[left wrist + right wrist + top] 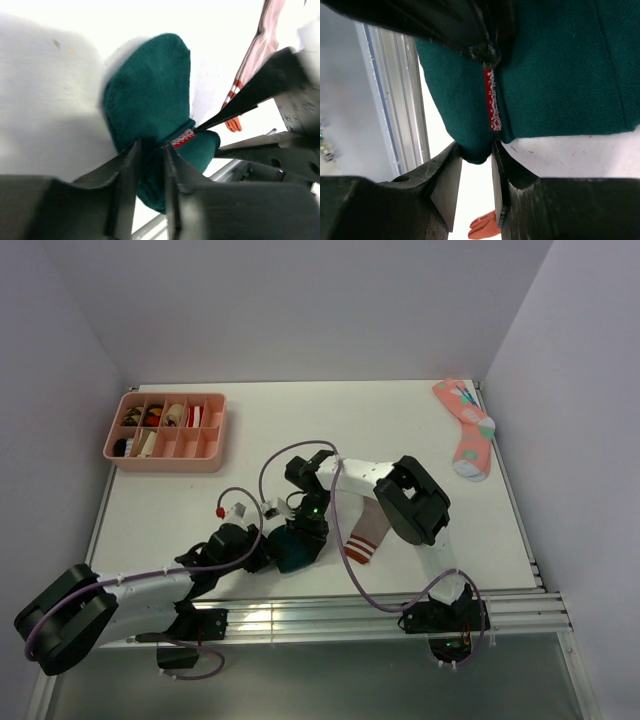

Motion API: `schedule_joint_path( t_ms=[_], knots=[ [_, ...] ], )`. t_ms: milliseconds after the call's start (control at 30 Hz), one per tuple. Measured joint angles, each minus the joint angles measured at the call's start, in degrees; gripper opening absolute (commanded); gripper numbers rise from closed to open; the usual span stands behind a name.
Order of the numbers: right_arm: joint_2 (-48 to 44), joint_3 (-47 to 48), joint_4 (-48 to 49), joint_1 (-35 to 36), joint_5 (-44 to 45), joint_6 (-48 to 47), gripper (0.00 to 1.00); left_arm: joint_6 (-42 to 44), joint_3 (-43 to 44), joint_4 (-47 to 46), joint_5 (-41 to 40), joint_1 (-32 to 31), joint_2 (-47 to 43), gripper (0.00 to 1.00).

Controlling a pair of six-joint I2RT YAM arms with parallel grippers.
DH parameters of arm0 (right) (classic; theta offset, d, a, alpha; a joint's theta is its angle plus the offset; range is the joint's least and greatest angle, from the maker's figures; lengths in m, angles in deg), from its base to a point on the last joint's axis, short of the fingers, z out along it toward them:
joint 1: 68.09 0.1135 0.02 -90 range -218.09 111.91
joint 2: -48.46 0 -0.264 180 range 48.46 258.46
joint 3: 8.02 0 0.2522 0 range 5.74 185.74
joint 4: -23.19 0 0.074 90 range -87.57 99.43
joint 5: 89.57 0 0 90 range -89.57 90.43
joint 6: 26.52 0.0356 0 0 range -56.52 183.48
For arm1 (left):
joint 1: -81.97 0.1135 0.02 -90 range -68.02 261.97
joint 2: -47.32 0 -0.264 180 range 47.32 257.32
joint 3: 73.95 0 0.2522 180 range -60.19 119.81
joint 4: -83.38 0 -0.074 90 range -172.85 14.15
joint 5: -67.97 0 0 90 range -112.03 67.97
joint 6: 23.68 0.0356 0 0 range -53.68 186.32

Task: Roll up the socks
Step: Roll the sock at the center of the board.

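Observation:
The dark green sock [297, 550] lies bunched near the table's front edge, with both grippers on it. In the left wrist view this green sock [150, 90] runs down between my left gripper [150, 150] fingers, its fabric filling their narrow gap. My right gripper [476, 152] pinches a folded corner of the green sock [560, 65] beside a small red label [491, 100]. From above, the left gripper [272, 540] comes in from the left and the right gripper [308, 520] from behind. The taupe-brown sock [365, 535] with its red-and-white striped cuff lies flat just to the right.
A pink compartment tray [167, 450] with small items stands at the back left. A coral-pink spotted sock [468, 428] lies at the back right by the wall. The aluminium rail [330, 615] runs along the front edge, close in front of the green sock.

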Motion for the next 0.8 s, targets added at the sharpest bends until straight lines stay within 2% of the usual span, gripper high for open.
schedule_joint_path(
  t_ms=[333, 567, 800],
  knots=[
    [5.18, 5.49, -7.3, -0.28, 0.15, 0.7, 0.35, 6.93, -4.68, 1.29, -10.27, -2.01, -13.14, 0.4],
    [6.36, 7.87, -9.42, -0.5, 0.85, 1.36, 0.35, 12.7, -4.74, -2.23, -14.75, -5.09, -18.71, 0.46],
    [7.5, 10.12, -10.58, -0.59, 1.66, 1.55, 0.35, 18.78, -4.74, -8.41, -15.78, -6.73, -16.81, 0.48]
  ],
)
